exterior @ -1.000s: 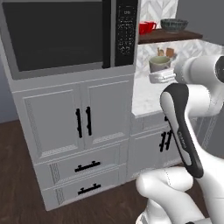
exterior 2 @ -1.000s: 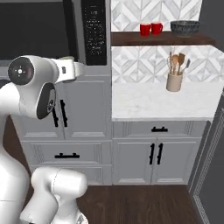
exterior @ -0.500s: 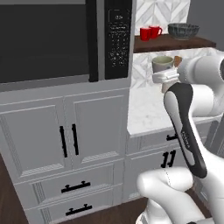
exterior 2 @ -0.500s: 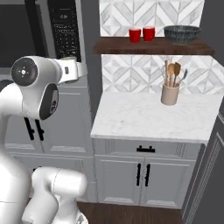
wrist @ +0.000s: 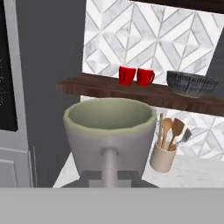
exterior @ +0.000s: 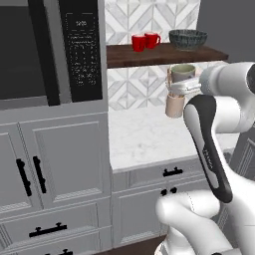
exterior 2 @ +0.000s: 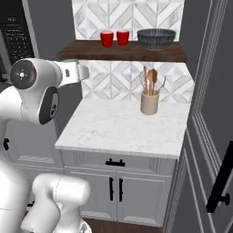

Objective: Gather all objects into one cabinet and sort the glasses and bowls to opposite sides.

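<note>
You have the mug (wrist: 110, 131) gripped upright in the gripper (exterior: 185, 87), fingers closed on its handle, held over the counter (exterior 2: 127, 127) just below the shelf board (exterior 2: 123, 49). The two red mugs (exterior 2: 114, 37) and the bowl (exterior 2: 156, 38) already stand up there. Lift too little and the rim could strike the board's edge; swing wide and you may knock the utensil holder (exterior 2: 149, 102). The microwave panel (exterior: 81, 45) seems to carry markings, too blurred to read.
</note>
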